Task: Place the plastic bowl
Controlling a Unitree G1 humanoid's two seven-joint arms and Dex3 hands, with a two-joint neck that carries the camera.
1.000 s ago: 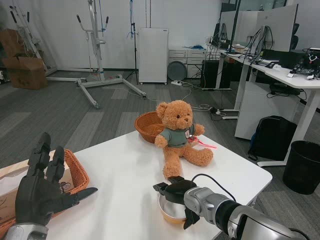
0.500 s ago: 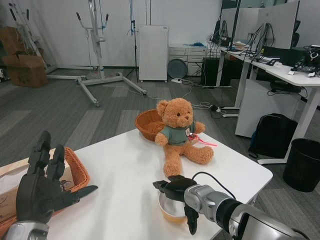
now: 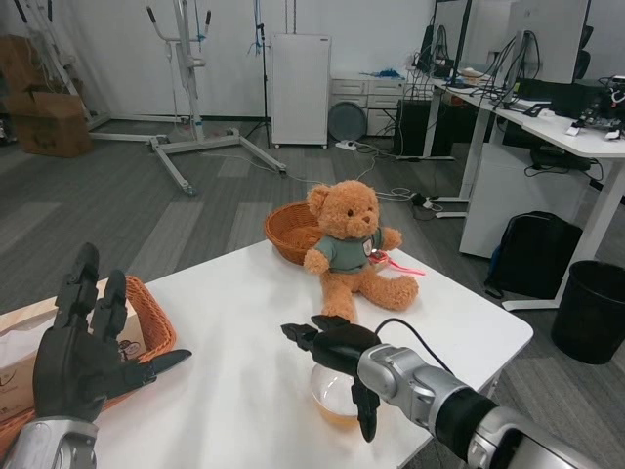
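- Head view shows the left hand (image 3: 83, 357) raised at the far left, fingers pointing up and thumb out to the right, holding nothing.
- Just behind that hand sits a low wicker tray (image 3: 156, 327) at the table's left edge, with a flat box inside it (only part of the box shows).
- Next comes the white table (image 3: 234, 322), bare in the middle.
- Near the front edge of the table sits the plastic bowl (image 3: 332, 401), white inside with a yellow-brown outside.
- Over the bowl is the right hand (image 3: 337, 357). Its fingers are spread above the rim and one points down along the bowl's near side. I cannot tell if it is gripping the bowl or only hovering over it.
- Behind the bowl, near it, sits a brown teddy bear (image 3: 350, 249) in a green shirt, facing the robot.
- A round wicker basket (image 3: 291, 230) stands right behind the bear at the far edge.
- Off to the right, on the floor past the table, are a black backpack (image 3: 535, 254) and a black bin (image 3: 591, 311).
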